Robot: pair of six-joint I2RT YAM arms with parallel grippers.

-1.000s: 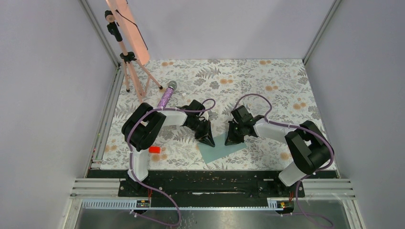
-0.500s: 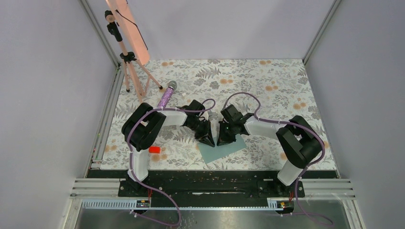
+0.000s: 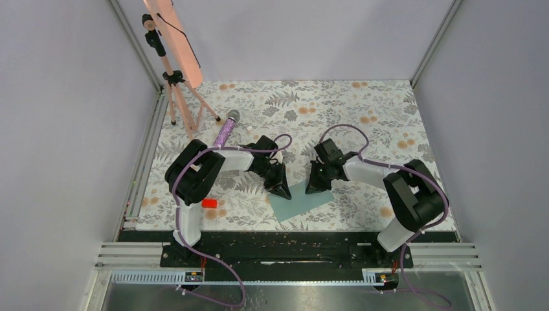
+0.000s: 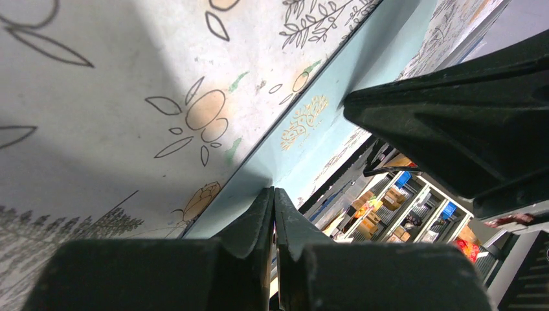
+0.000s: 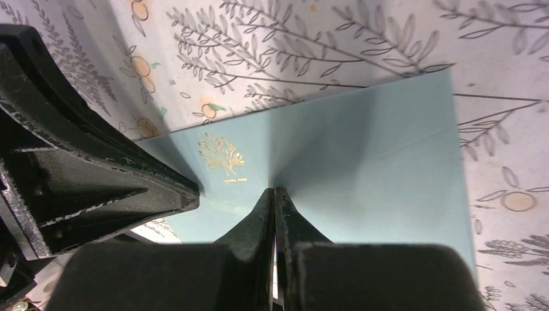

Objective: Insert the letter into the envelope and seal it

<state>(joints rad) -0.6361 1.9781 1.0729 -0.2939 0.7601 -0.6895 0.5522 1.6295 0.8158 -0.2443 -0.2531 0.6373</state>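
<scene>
Flat on the table [image 3: 362, 110], toward its 6 o'clock side: envelope [image 3: 299, 201], gold tree mark [image 5: 222, 155] facing up. No letter visible in any view; likely inside, can't confirm.

At the envelope's 10 o'clock edge: left gripper [image 3: 283, 190], clenched, nothing seen between the jaws, tips down on the paper. Near 1 o'clock: right gripper [image 3: 313, 188], clenched, empty, tips pressing the face.

Reads as the flap-pressing stage.

Risks:
- Heads sit close; a sweep toward each other could clash.
- Dragging pressed tips may skid or buckle the thin paper.
- Uneven pressure could let the flap spring open.
</scene>
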